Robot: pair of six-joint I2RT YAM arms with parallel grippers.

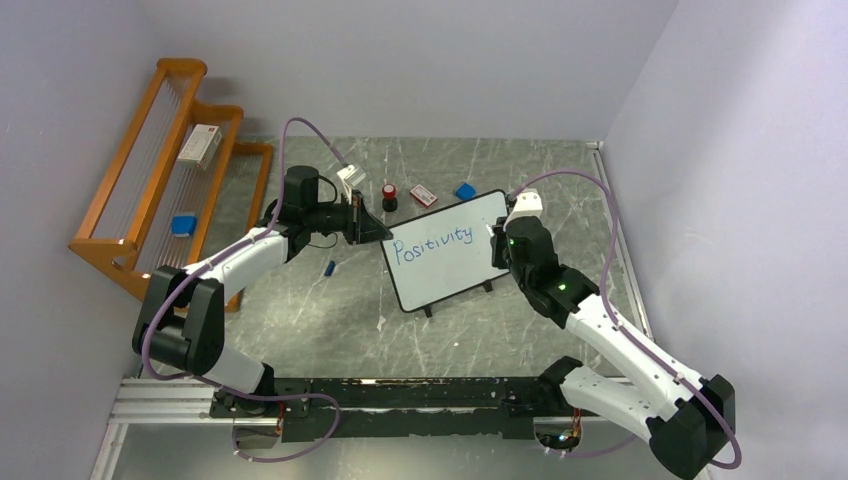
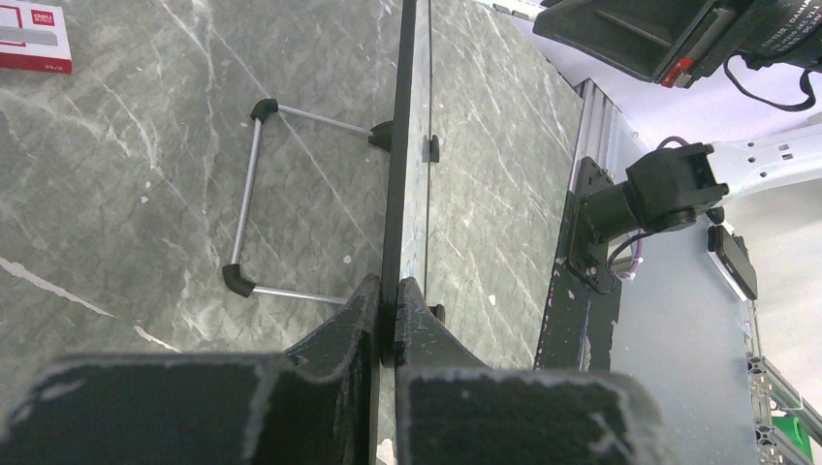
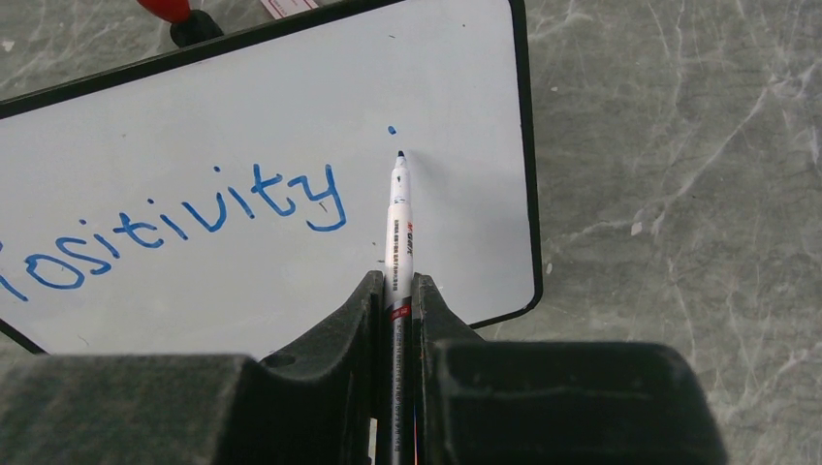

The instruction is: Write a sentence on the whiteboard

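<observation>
Right wrist view: right claw [image 3: 395, 286] pinching marker pen [image 3: 398, 218], tip at whiteboard [image 3: 291, 107], just right of sentence [image 3: 184, 228], so far "Positivity". Left claw [image 2: 388, 302] clamped on whiteboard edge; board propped on counter [image 1: 320, 320]. Step, judged: mid-sentence. Next likely needs: steady board, start following word.

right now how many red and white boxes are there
2: one box on the wooden rack, another box on the table behind the whiteboard. Others may be hidden.

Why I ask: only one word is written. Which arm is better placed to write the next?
Right. The right gripper is shut on the marker, tip at the whiteboard just past "Positivity". The left gripper clamps the board's edge, steadying it.
</observation>
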